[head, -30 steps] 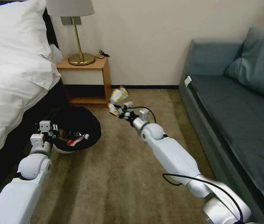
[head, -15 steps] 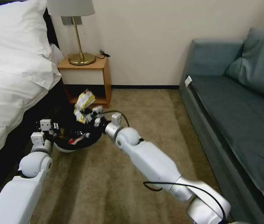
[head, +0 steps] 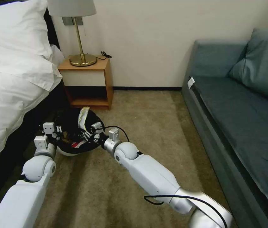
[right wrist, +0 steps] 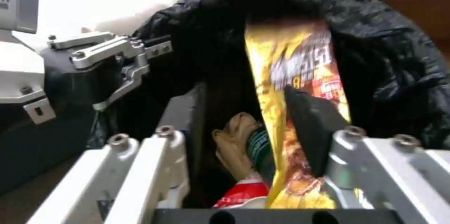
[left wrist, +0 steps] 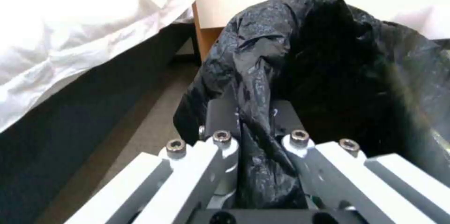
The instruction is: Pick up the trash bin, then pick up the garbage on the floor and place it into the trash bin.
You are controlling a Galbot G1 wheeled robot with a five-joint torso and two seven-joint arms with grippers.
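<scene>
Release should wait until our right pincer [right wrist: 262, 167], spread wide with the glossy yellow-and-gold foil wrapper [right wrist: 293, 87] loose between its fingers, sits inside the round white bin with crinkly black plastic liner [head: 73, 126]. Our left pincer [left wrist: 255, 136] clamps that liner's rim above the carpet beside the bed.

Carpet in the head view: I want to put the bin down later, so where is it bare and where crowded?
Bare: the carpet between nightstand and sofa. Crowded: by the bed, where the left gripper clamps the trash bin liner and the right gripper is over the bin with the gold wrapper.
</scene>
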